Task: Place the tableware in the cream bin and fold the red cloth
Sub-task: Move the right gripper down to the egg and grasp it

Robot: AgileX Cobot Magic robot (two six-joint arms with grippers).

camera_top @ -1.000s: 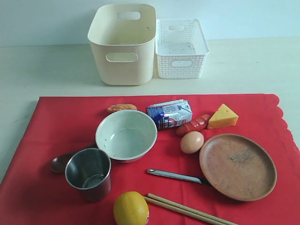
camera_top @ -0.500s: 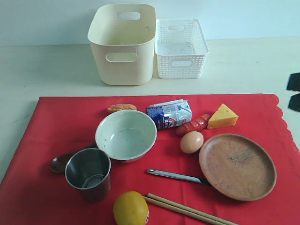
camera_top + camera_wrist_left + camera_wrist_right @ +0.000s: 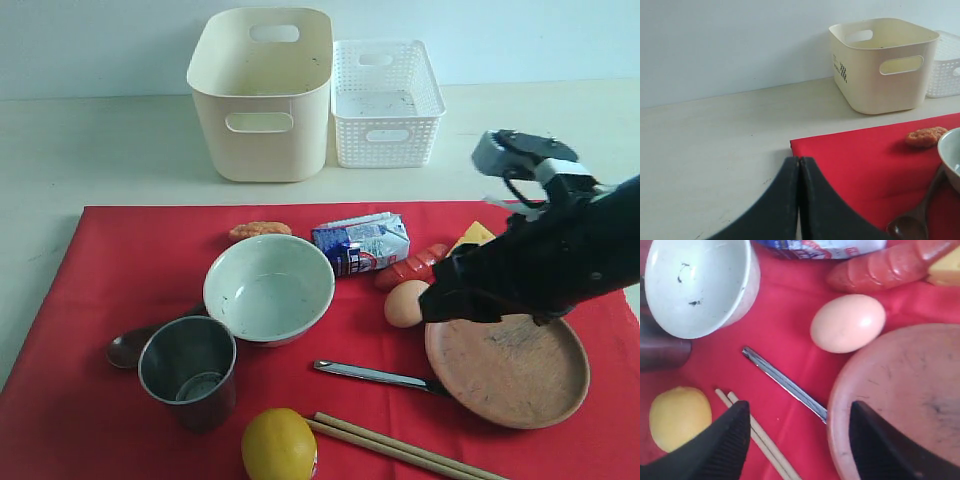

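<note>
The red cloth [image 3: 140, 260] lies spread flat under everything. On it are the pale bowl [image 3: 270, 287], steel cup [image 3: 188, 370], dark spoon [image 3: 128, 348], silver knife [image 3: 375, 375], chopsticks [image 3: 400, 448] and wooden plate [image 3: 510, 370]. The cream bin [image 3: 260, 95] stands behind the cloth. My right gripper [image 3: 440, 300] hangs open over the plate's left rim [image 3: 905, 395] and the knife [image 3: 785, 382], holding nothing [image 3: 799, 405]. My left gripper [image 3: 799, 159] is shut and empty over the cloth's corner [image 3: 865, 160], out of the exterior view.
A white lattice basket [image 3: 387, 100] stands right of the bin. Toy food lies among the tableware: lemon [image 3: 279, 445], egg [image 3: 408, 303], sausage [image 3: 412, 268], milk carton [image 3: 360, 243], a fried piece [image 3: 260, 230], and cheese [image 3: 470, 235] partly behind my right arm.
My right arm has come in from the right edge and now reaches over the plate toward the egg and knife. The objects have not moved.
</note>
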